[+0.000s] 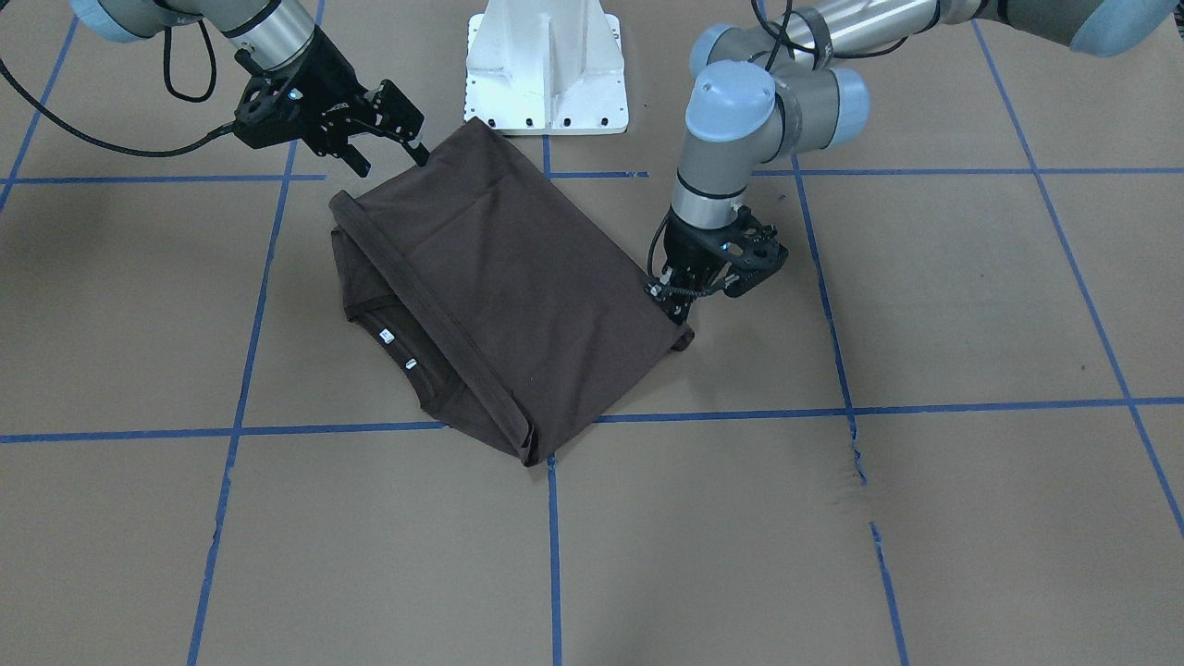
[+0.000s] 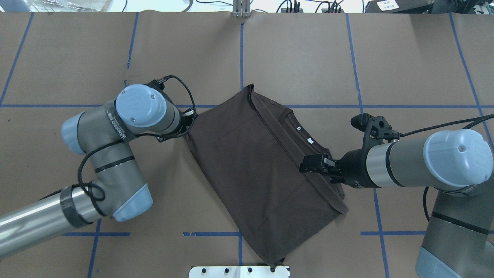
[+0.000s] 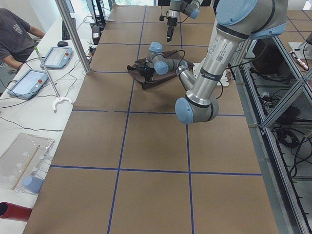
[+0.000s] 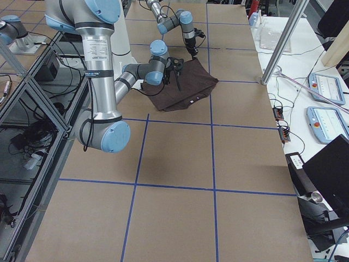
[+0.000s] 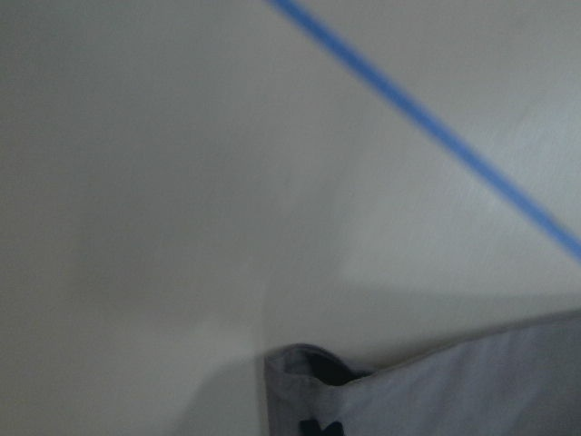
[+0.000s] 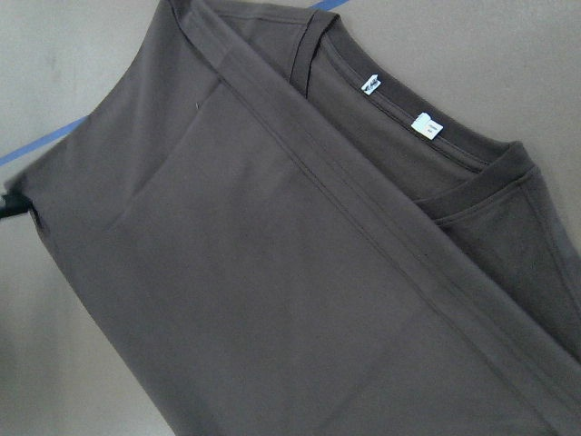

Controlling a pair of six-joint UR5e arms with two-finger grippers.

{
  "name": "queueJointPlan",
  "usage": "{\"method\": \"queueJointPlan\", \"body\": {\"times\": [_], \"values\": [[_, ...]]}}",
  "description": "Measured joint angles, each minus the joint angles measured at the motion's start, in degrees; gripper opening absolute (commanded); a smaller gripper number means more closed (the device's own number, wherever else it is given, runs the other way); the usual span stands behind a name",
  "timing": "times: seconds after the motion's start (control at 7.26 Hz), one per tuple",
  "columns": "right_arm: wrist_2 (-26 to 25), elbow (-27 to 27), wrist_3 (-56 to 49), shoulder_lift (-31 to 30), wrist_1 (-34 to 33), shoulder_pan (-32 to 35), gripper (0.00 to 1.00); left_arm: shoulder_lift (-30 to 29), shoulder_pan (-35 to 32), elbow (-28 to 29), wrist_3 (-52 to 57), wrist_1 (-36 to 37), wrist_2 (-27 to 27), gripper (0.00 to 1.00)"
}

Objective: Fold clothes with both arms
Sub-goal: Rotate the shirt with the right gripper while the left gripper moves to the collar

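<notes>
The dark brown T-shirt (image 1: 518,277) (image 2: 254,162) lies folded on the table. Its collar and white tags (image 6: 425,125) show along one side. My left gripper (image 1: 673,298) (image 2: 189,125) is down at table level on the shirt's side edge. It looks shut on that edge, and the left wrist view shows the cloth (image 5: 454,381) only along its bottom edge. My right gripper (image 1: 388,155) (image 2: 308,166) hovers open well above the opposite edge, near the collar end. The right wrist view looks down on the shirt (image 6: 227,254) and shows a dark fingertip at its left edge.
The white pedestal base (image 1: 546,65) stands right by the shirt's near corner. Blue tape lines (image 1: 555,536) cross the brown table. In the left side view a seated person (image 3: 14,39) and tablets (image 3: 29,83) are at a bench beyond the table's far edge.
</notes>
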Motion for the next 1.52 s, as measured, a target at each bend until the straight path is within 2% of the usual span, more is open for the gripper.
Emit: {"method": "queueJointPlan", "body": {"times": [0.28, 0.69, 1.1, 1.24, 1.52], "values": [[0.0, -0.1, 0.0, 0.1, 0.0, 0.0, 1.00, -6.8, -5.3, 11.9, 5.5, -5.2, 0.1, 0.00], [0.0, -0.3, 0.0, 0.3, 0.0, -0.1, 1.00, -14.8, -7.7, 27.0, 8.8, -17.7, 0.4, 0.00], [0.0, -0.8, -0.1, 0.4, 0.0, 0.1, 1.00, -18.7, -7.8, 34.9, 9.2, -25.7, 2.8, 0.00], [0.0, -0.8, -0.1, 0.4, 0.0, 0.1, 1.00, -19.6, -7.8, 36.9, 9.2, -27.7, 3.6, 0.99], [-0.1, -0.9, -0.1, 0.4, 0.0, 0.2, 1.00, -20.0, -7.8, 38.3, 13.1, -29.0, 5.1, 1.00]]}}
